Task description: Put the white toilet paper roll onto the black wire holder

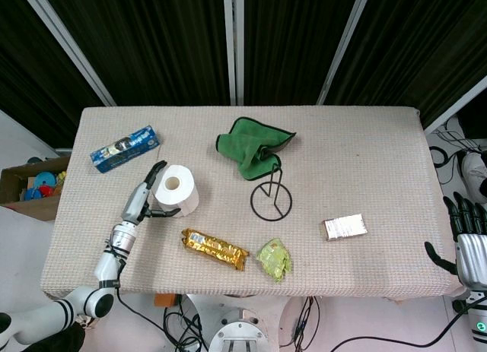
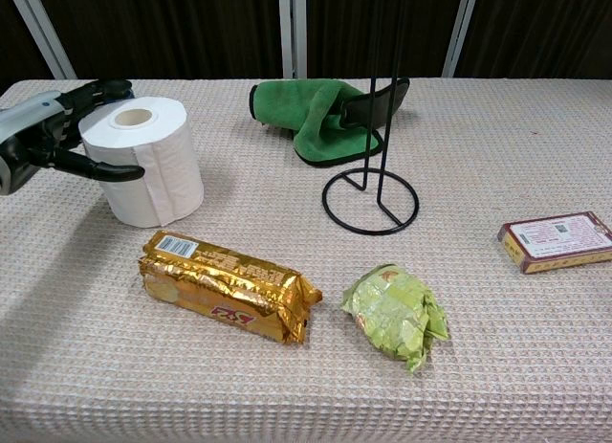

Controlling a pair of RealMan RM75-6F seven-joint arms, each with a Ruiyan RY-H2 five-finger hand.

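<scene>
The white toilet paper roll (image 1: 177, 188) (image 2: 148, 166) stands upright on the table's left part. My left hand (image 1: 143, 196) (image 2: 53, 127) grips it from the left, with the thumb across its front and the fingers (image 2: 96, 89) behind its top edge. The black wire holder (image 1: 271, 196) (image 2: 375, 156) stands upright near the table's middle, to the right of the roll, its round base flat on the cloth. My right hand (image 1: 468, 238) hangs beyond the table's right edge, fingers apart and holding nothing.
A green cloth (image 1: 253, 147) (image 2: 325, 113) lies just behind the holder. A gold snack pack (image 1: 214, 249) (image 2: 225, 285) and a green wrapper (image 1: 275, 259) (image 2: 394, 309) lie in front. A small box (image 1: 345, 227) (image 2: 557, 240) sits right, a blue pack (image 1: 124, 148) far left.
</scene>
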